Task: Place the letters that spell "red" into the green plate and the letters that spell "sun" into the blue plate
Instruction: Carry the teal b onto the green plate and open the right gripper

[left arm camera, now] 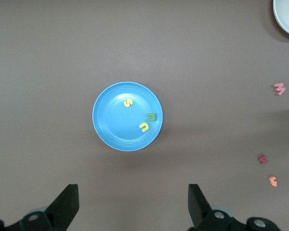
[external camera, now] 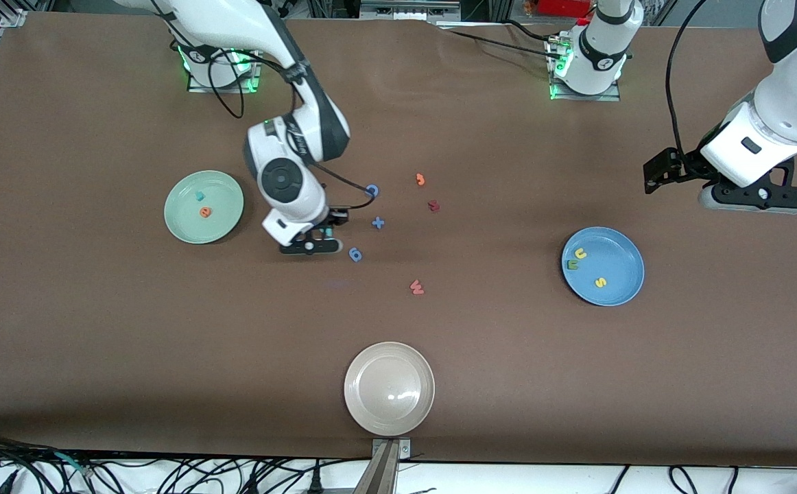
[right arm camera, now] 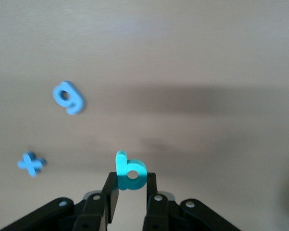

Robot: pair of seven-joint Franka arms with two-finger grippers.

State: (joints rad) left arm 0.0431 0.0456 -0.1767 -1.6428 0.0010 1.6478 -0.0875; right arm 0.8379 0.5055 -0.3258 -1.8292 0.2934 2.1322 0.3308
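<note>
Our right gripper (right arm camera: 131,190) pinches the teal "d" (right arm camera: 130,172) by its edge; it may slip. Left gripper (left arm camera: 133,204) waits, jaws released.

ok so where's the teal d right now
The teal d is pinched in the right gripper, over the table between the green plate and the blue 9.
</note>
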